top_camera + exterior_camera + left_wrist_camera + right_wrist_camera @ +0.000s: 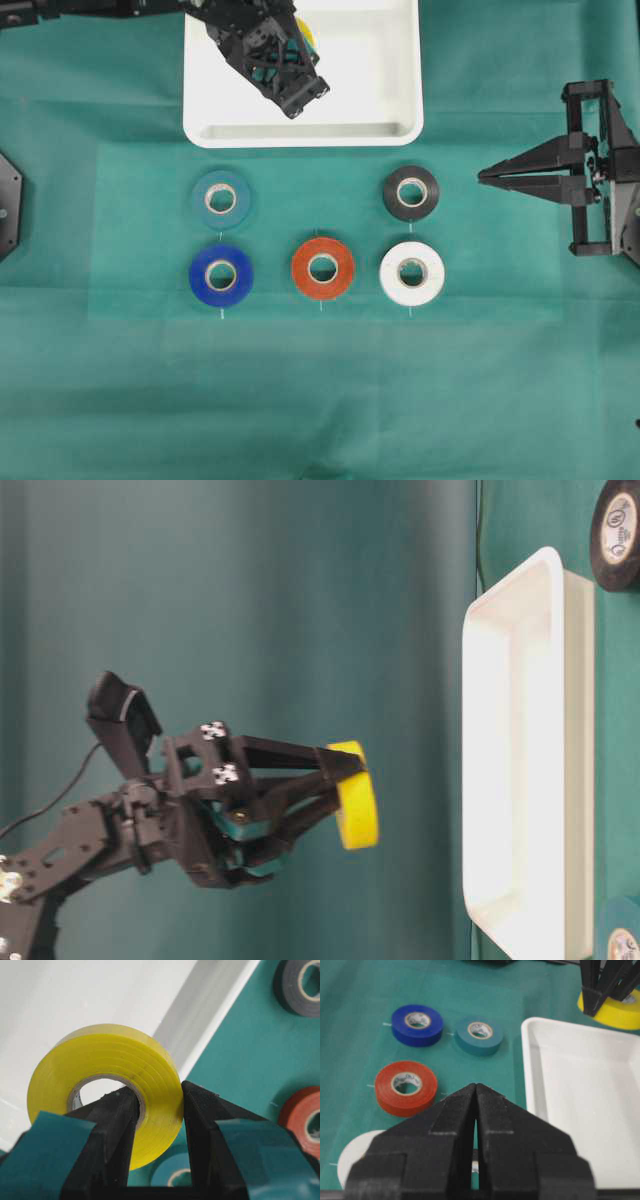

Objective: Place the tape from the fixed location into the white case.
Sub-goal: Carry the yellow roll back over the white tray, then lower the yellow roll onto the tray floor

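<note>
Left gripper clamped on the tape, one finger through the core, the other on the outer wall, roll pinched across its band. Table-level view shows the tape held in the air, clear of the white case, not touching its floor or rim. Overhead has the arm over the case's left half, near the far rim, yellow only peeking out behind the gripper body. So: pick done, carry done or nearly, tape over the case. Left to do, as I judge it: lower a bit, open the jaws, let the roll drop flat inside, pull the arm out. Nothing visible in the case so far. Right gripper parked at the table's right edge, jaws pressed together, holding nothing, well apart from the case. Five other rolls sit on the green cloth in front of the case's near rim: teal roll and blue roll toward the left, orange-red roll in the middle, black roll and white roll toward the right. None of them touching each other or the case.
</note>
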Robot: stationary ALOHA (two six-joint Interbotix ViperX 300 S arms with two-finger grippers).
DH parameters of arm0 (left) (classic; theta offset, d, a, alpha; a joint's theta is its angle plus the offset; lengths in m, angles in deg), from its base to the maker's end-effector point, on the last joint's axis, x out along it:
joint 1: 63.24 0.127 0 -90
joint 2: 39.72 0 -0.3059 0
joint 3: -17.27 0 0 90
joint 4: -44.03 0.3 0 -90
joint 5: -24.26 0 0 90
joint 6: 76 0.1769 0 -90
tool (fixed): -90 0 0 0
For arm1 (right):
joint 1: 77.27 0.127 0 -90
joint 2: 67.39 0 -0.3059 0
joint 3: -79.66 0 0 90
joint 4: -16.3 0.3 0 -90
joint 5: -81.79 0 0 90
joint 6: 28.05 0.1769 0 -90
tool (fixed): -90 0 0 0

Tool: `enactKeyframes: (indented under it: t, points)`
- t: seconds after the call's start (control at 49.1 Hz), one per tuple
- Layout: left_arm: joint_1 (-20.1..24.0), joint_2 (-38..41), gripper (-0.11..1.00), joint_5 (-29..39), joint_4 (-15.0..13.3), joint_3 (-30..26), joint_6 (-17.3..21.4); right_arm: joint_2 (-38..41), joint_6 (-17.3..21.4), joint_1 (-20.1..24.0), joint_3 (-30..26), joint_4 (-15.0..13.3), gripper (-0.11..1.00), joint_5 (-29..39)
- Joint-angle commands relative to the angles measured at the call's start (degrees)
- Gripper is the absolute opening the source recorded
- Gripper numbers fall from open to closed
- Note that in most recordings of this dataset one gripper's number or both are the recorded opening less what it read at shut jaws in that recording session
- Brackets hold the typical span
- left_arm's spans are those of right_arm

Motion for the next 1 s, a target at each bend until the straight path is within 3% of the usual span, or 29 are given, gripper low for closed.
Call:
enactKeyframes:
  t: [0.0,0.265,0.978]
  points:
    - [0.79,0.09,0.24,-2.46,0.18,0.79,0.09,0.18,0.09,0.0,-1.32,0.0,0.01,-0.44]
    - [2.72,2.81,0.24,-13.01,0.18,5.27,0.26,0.18,0.18,-0.09,-1.32,0.09,0.01,-0.44]
    - [4.57,11.43,0.24,-18.02,0.09,6.68,4.04,1.23,0.09,0.0,-1.32,0.0,0.01,-0.62]
